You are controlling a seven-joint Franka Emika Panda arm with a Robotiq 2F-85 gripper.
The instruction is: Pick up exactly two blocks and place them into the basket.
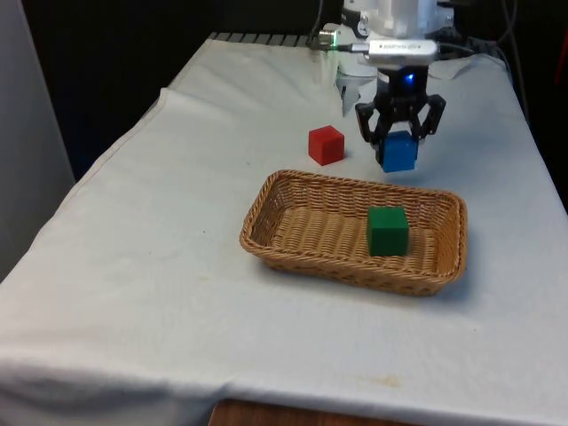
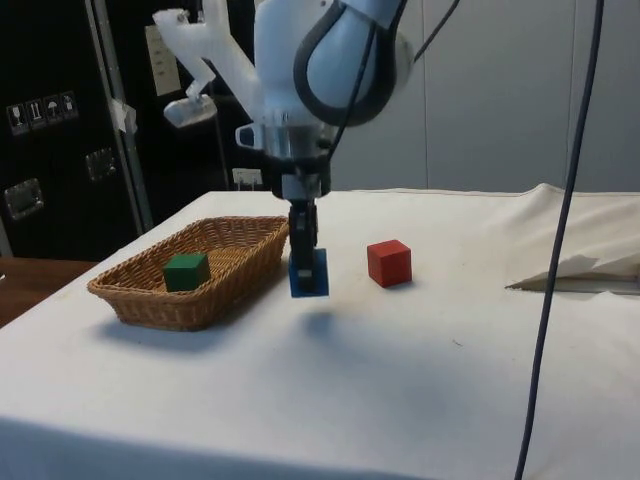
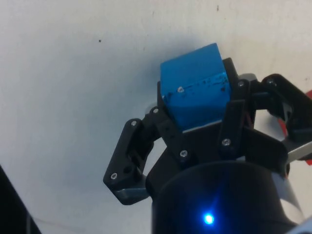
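White cloth covers the worktop (image 1: 133, 293). Above it, the gripper (image 1: 401, 142) squeezes a blue block (image 1: 400, 152), lifted just beside the basket's (image 1: 266, 200) far rim. A green block (image 1: 388, 230) already sits in the basket, so I think this blue one finishes the job. A red block (image 1: 326, 145) stays out, nearby. Plenty of open room inside.
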